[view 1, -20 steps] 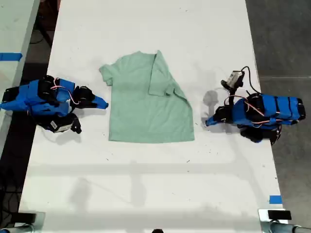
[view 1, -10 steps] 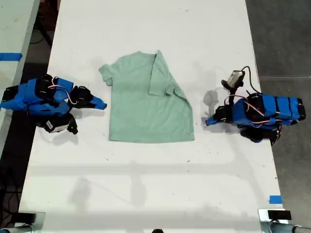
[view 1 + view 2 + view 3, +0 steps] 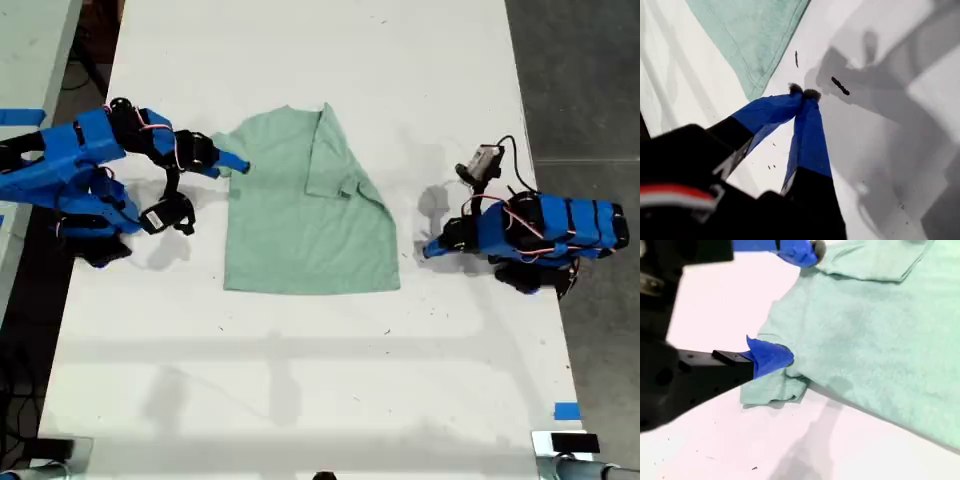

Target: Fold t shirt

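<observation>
On the white table (image 3: 300,380), in the exterior view, the t shirt (image 3: 300,215) lies flat mid-table, long axis running up and down the picture, one sleeve already folded in over the chest. My second gripper (image 3: 238,164) sits at the loose sleeve on the exterior view's left. My first gripper (image 3: 428,250) rests on the exterior view's right, just off the hem corner and apart from the cloth.

In the first wrist view, my first gripper (image 3: 804,92) has its blue jaws pressed together on nothing, the t shirt (image 3: 747,35) corner just ahead of the tips.

In the second wrist view, my second gripper (image 3: 796,304) is spread wide, one jaw touching the bunched sleeve (image 3: 777,385), the t shirt (image 3: 880,340) stretching away beyond. The second arm looks the nearer for folding that sleeve inward.
</observation>
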Motion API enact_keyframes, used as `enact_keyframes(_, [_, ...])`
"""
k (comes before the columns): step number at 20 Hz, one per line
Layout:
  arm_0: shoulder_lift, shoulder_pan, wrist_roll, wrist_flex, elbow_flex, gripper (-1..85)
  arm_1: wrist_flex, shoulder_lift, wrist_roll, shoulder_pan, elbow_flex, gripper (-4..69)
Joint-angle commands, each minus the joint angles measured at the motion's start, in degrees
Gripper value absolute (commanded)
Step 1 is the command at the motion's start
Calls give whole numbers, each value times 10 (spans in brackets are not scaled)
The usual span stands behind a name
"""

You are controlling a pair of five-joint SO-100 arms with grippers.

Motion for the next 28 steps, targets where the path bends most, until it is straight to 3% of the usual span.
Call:
enact_keyframes(1, [-6,-50,33,-12,-34,160,-3,4,-13,5,25,1])
enact_keyframes(5, [-81,-86,76,-27,-54,224,-3,4,-13,5,25,1])
enact_keyframes(10, [-221,-119,117,-83,-83,234,-3,4,-14,5,25,1])
enact_keyframes(28, [-434,-223,174,-91,-215,250,-3,4,-17,4,25,1])
